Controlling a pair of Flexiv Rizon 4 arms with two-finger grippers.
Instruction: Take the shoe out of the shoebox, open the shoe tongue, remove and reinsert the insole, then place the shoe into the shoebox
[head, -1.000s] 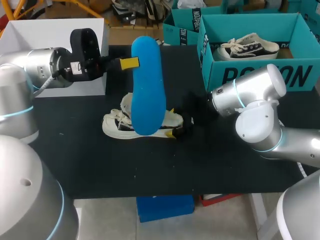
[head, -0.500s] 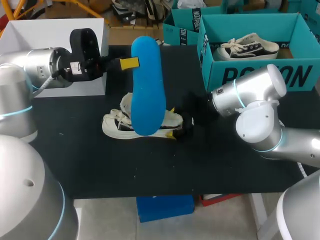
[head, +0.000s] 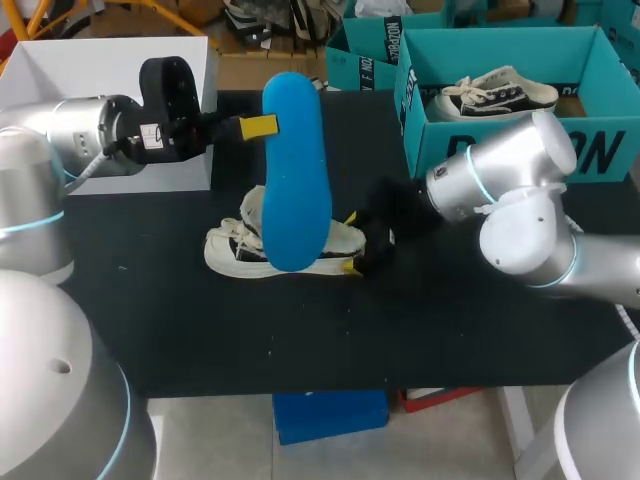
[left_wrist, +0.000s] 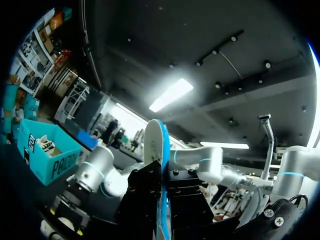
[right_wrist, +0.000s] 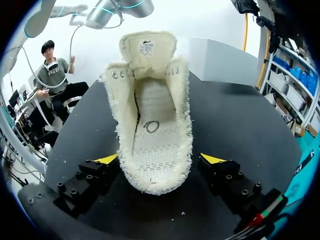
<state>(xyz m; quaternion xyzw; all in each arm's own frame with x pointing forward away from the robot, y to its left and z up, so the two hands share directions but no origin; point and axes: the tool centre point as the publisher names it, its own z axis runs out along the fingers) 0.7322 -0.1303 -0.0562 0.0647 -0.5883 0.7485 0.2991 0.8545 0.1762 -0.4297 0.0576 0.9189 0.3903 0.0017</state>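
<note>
My left gripper (head: 258, 127) is shut on a blue insole (head: 296, 170) and holds it upright above the table; in the left wrist view the insole (left_wrist: 161, 150) stands edge-on between the black fingers. A white low shoe (head: 285, 252) lies on the black table under the insole, its tongue folded back. In the right wrist view the shoe (right_wrist: 150, 120) shows its bare inside. My right gripper (right_wrist: 160, 159) is open, one yellow tip on each side of the heel, with a gap on one side. In the head view that gripper (head: 352, 242) sits at the shoe's right end.
A teal shoebox (head: 500, 150) stands at the back right with a second shoe (head: 497, 96) inside. A white box (head: 100, 70) sits at the back left behind my left arm. The front of the black table (head: 300, 340) is bare.
My right gripper's fingers have spread wider around the shoe's heel, and the right arm has shifted slightly up and to the right. The left arm and insole have not moved.
</note>
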